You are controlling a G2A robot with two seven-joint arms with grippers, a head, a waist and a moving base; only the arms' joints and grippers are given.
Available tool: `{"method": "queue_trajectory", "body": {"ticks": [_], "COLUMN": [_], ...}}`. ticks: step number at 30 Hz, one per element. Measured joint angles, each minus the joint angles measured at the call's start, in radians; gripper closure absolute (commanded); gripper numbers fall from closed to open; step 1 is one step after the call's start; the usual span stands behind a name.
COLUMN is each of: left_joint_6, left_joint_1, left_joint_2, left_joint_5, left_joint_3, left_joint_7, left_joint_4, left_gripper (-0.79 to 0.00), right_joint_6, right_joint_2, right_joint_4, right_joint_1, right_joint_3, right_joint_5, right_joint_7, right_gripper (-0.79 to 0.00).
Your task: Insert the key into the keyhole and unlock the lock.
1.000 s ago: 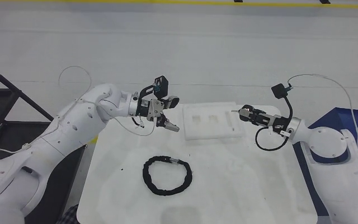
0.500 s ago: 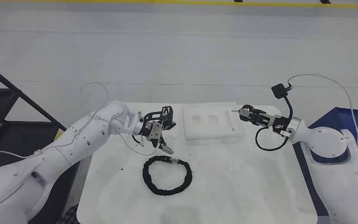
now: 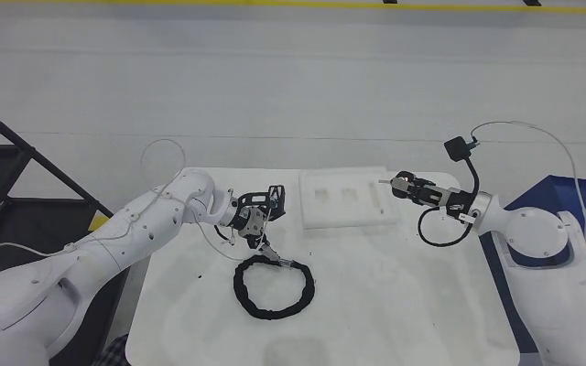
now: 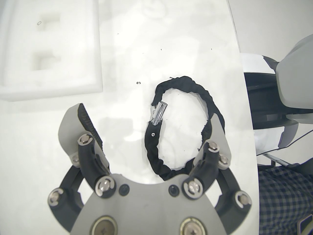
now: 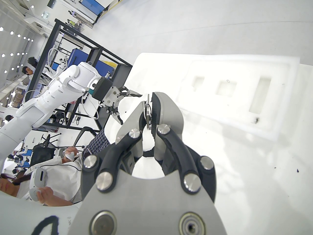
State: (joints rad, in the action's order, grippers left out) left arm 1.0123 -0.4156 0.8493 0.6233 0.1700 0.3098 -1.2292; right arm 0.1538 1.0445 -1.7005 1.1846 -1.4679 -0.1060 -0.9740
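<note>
Key first: the small silvery metal key [image 5: 147, 110] is sitting pinched between the pads of the right claw [image 5: 147, 103], which is gripping it tight with the jaws nearly together. From above, that claw [image 3: 396, 181] is holding the key [image 3: 384, 182] up over the right end of the white foam tray with three rectangular pockets [image 3: 350, 197].

Well apart from it, the black fabric-sleeved loop lock [image 3: 274, 286] is lying flat on the white tabletop [image 3: 394, 293], nearer the robot than the tray. Its shiny silver cylinder [image 4: 159, 112] is lying at the far side of the loop, angled inward across the ring.

Over on that side, the left claw [image 4: 149, 117] is hovering right at the loop's far edge, jaws spread wide. The cylinder is showing between its fingers, one finger [image 4: 216, 133] is overlapping the black sleeve, and whether it is touching I cannot tell. The tray [image 4: 49, 37] is lying just beyond.
</note>
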Motion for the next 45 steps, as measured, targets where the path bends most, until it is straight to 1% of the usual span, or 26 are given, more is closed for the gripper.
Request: {"method": "queue_trajectory", "body": {"ticks": [11,14,17,20,23,26,27,29,30,33,36,45], "left_joint_6": [-0.008,-0.008,0.001,0.0,0.0,-0.006,-0.021,-0.055,-0.081,-0.127,-0.14,-0.141], "left_joint_1": [-0.006,-0.034,-0.069,-0.095,-0.117,-0.132,-0.139,-0.151,-0.157,-0.164,-0.165,-0.184], "left_joint_2": [0.0,-0.003,-0.004,-0.005,-0.005,-0.003,-0.001,0.005,0.009,0.026,0.053,0.142], "left_joint_5": [0.003,0.028,0.058,0.137,0.27,0.449,0.521,0.631,0.706,0.862,0.957,1.063], "left_joint_3": [0.004,0.023,0.036,0.042,0.042,0.046,0.05,0.05,0.044,0.023,0.003,0.0], "left_joint_7": [-0.007,-0.055,-0.134,-0.234,-0.386,-0.57,-0.647,-0.763,-0.837,-0.99,-1.079,-1.171], "left_joint_4": [-0.003,0.004,0.018,0.032,0.048,0.088,0.106,0.127,0.14,0.181,0.232,0.365], "left_gripper": [-0.785,-0.785,-0.785,-0.785,-0.785,-0.785,-0.785,-0.785,-0.785,-0.785,-0.785,-0.785], "right_joint_6": [0.0,0.0,0.0,0.0,0.0,0.0,0.0,0.0,0.0,0.0,0.0,0.0], "right_joint_2": [0.0,0.0,0.0,0.0,0.0,0.0,0.0,0.0,0.0,0.0,0.0,0.0], "right_joint_4": [0.0,0.0,0.0,0.0,0.0,0.0,0.0,0.0,0.0,0.0,0.0,0.0], "right_joint_1": [0.0,0.0,0.0,0.0,0.0,0.0,0.0,0.0,0.0,0.0,0.0,0.0], "right_joint_3": [0.0,0.0,0.0,0.0,0.0,0.0,0.0,0.0,0.0,0.0,0.0,0.0], "right_joint_5": [0.0,0.0,0.0,0.0,0.0,0.0,0.0,0.0,0.0,0.0,0.0,0.0], "right_joint_7": [0.0,0.0,0.0,0.0,0.0,0.0,0.0,0.0,0.0,0.0,0.0,0.0], "right_gripper": [0.0,0.0,0.0,0.0,0.0,0.0,0.0,0.0,0.0,0.0,0.0,0.0]}}
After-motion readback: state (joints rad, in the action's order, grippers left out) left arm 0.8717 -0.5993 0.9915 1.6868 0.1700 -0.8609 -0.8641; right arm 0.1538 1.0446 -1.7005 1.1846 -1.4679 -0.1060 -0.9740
